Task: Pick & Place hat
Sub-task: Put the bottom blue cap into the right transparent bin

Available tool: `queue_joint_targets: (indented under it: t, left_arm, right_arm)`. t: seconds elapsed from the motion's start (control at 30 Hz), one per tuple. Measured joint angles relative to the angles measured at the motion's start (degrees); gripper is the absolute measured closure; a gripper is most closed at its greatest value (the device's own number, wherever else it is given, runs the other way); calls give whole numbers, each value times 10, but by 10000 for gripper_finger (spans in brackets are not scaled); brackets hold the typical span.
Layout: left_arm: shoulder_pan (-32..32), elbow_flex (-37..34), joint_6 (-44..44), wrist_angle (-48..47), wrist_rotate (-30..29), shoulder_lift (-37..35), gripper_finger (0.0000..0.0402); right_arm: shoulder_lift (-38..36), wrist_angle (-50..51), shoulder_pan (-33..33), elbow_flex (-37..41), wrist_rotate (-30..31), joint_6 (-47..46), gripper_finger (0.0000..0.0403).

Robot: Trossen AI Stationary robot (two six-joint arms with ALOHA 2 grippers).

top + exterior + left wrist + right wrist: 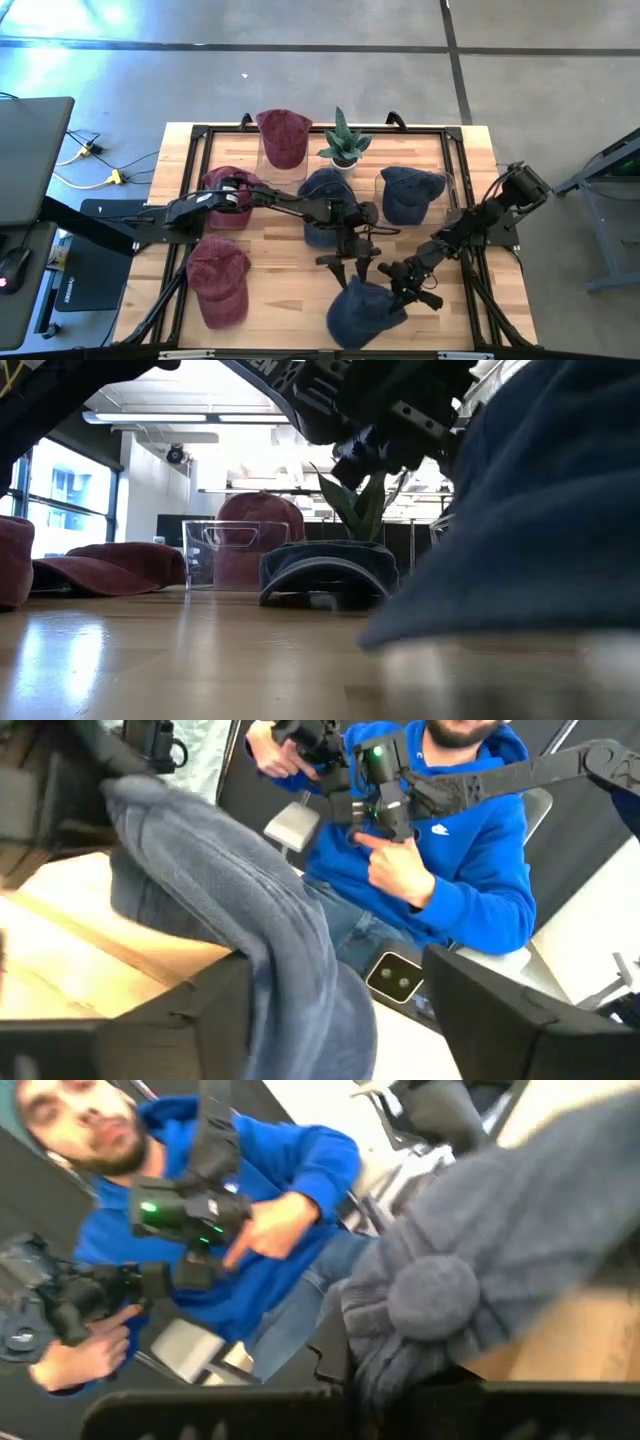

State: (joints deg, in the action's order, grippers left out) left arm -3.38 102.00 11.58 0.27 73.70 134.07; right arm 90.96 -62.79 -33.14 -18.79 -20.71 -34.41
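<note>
A dark blue hat (362,312) is held up off the table, near the table's near edge, a little right of centre. My right gripper (402,284) reaches it from the right and is shut on its crown, whose top button (430,1295) faces the right wrist camera. My left gripper (346,264) comes from the left, just beyond the hat's far side, and is open. In the left wrist view a raised ridge of the hat (250,930) runs between its two wide-set fingers. The low view shows the hat (540,510) large and blurred at the right. My right gripper pinches bunched crown cloth (372,1348) just beside the top button, coming nearly level from the table's right. The fingertips are hidden under the gathered cloth, so I cannot count the layers. My left gripper has the hat's ridge between its fingers (150,1020); whether they touch it I cannot tell.
Two more blue hats (325,200) (410,192) and three red hats (283,135) (232,195) (218,280) are spread over the table. A potted plant (345,145) stands at the far middle. A person in a blue hoodie (450,850) sits beyond the near edge.
</note>
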Motion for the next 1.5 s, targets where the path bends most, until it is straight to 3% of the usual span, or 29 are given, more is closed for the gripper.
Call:
queue_joint_targets:
  t: [0.13,0.3,0.43,0.6,0.8,0.97,1.23,1.5]
  left_arm:
    - [0,0,-1,2,-20,-6,204]
    - [0,0,-26,0,-122,-6,260]
    - [-1,0,-56,-1,-194,-6,276]
    - [-2,0,-61,6,-184,1,249]
    - [-1,0,-65,-4,-107,3,179]
    - [-2,0,-62,-5,-57,3,166]
    - [0,0,-26,-3,-13,3,225]
    - [0,0,-24,-4,-109,3,332]
  right_arm:
    - [0,41,-4,0,16,-1,393]
    - [0,47,6,0,13,0,392]
    - [0,48,21,0,11,0,392]
    - [0,48,35,0,6,20,397]
    - [0,51,40,0,6,23,393]
    - [0,60,40,0,7,23,396]
    - [0,63,35,0,6,25,391]
    - [0,61,35,1,17,27,382]
